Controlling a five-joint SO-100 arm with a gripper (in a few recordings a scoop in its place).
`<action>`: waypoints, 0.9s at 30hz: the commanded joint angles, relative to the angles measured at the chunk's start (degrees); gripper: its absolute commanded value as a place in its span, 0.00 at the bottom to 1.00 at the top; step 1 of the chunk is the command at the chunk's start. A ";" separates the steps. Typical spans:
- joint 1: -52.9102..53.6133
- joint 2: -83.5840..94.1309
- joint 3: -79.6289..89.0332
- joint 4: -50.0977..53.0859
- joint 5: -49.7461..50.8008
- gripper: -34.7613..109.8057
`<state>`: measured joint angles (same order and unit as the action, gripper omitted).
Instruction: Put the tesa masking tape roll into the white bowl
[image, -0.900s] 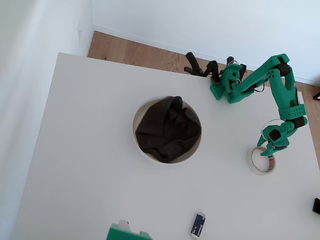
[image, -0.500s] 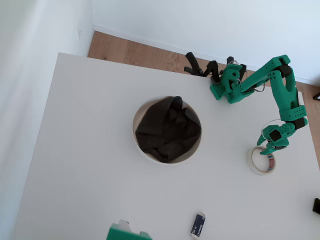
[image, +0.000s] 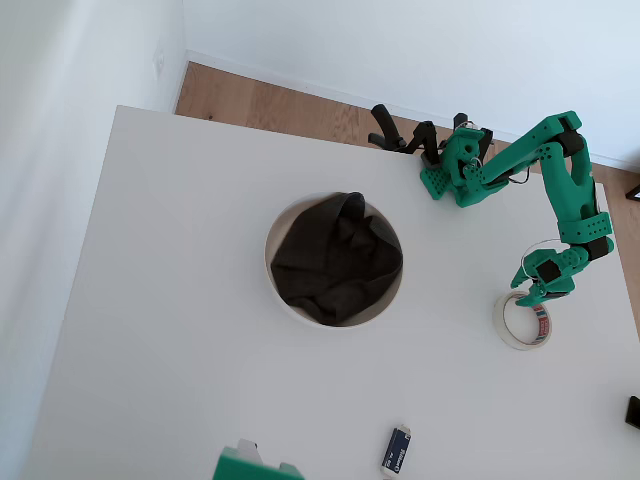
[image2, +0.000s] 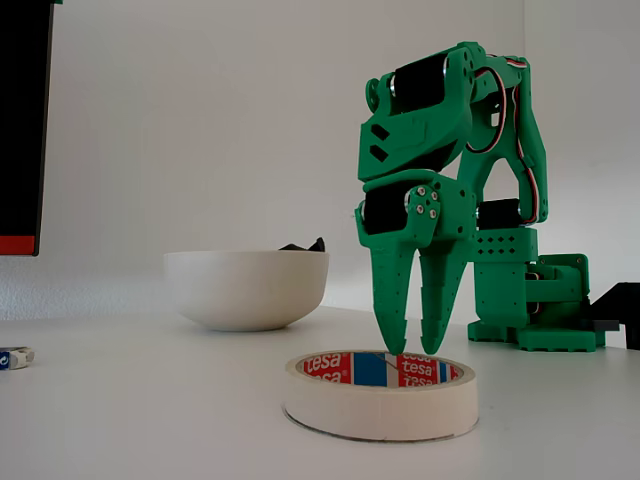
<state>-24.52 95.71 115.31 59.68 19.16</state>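
Green SO-100 arm poised over the tesa masking tape roll (image2: 380, 392) w/ pick-up step in hand; nothing lifted yet. Roll lies flat on the white bench (image: 180, 300), near the right edge in the overhead view, well apart from the white bowl (image2: 246, 288), which sits mid-bench w/ dark cloth (image: 335, 258) inside.

End effector (image2: 412, 350) points straight down, fingers set narrowly apart, tips at about the roll's top rim on its far side. Fixed view can't settle whether the tips touch the tape or hang just behind it; overhead view puts the end effector (image: 533, 291) at the roll's (image: 523, 321) upper edge. It holds nothing.

Next move, by the look of it: drop so one finger goes inside the ring's hole & one outside the wall, then close, lift and carry leftward to the bowl. Approx. alignment over the ring wall matters; a miss could push the roll sideways.

Small dark packet (image: 397, 450) lies near the bench's front edge, out of the way.
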 joint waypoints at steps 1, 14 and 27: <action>-1.67 1.93 -2.55 0.53 1.14 0.32; -5.62 -3.16 -2.20 -0.35 4.22 0.31; -7.38 -4.83 -2.37 -1.14 5.19 0.18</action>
<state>-30.59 89.21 115.05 58.36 23.47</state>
